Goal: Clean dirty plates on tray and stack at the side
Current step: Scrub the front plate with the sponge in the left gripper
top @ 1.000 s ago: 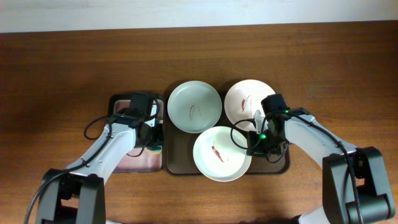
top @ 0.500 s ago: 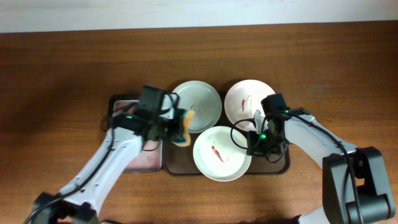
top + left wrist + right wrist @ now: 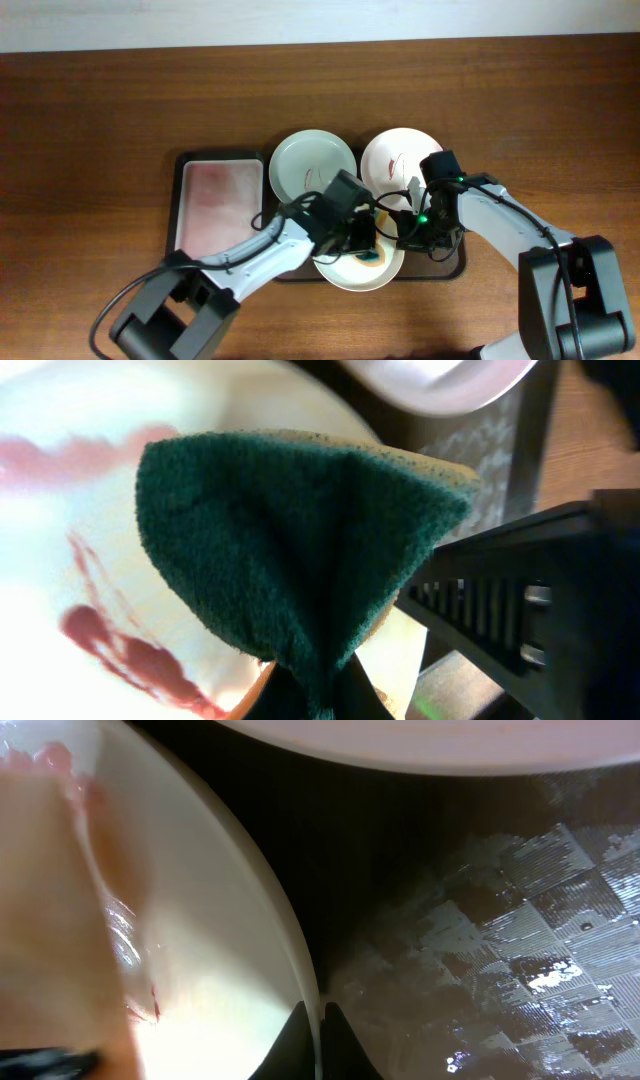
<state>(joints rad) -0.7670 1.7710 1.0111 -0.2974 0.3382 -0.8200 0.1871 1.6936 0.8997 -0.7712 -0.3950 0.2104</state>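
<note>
Three white plates with red smears sit on the dark tray (image 3: 452, 268): a back left plate (image 3: 305, 160), a back right plate (image 3: 392, 155) and a front plate (image 3: 340, 275). My left gripper (image 3: 368, 252) is shut on a green and yellow sponge (image 3: 300, 550) and presses it onto the front plate (image 3: 60, 500) beside a red smear (image 3: 130, 655). My right gripper (image 3: 405, 240) is shut on the front plate's right rim (image 3: 295, 970).
A second tray with a pinkish wet surface (image 3: 217, 195) lies to the left of the plate tray. Bare brown table surrounds both trays. The two arms are close together over the front plate.
My left arm has swung right from the pink tray, carrying the sponge over the plate tray and onto the front plate. The right arm has stayed still.
</note>
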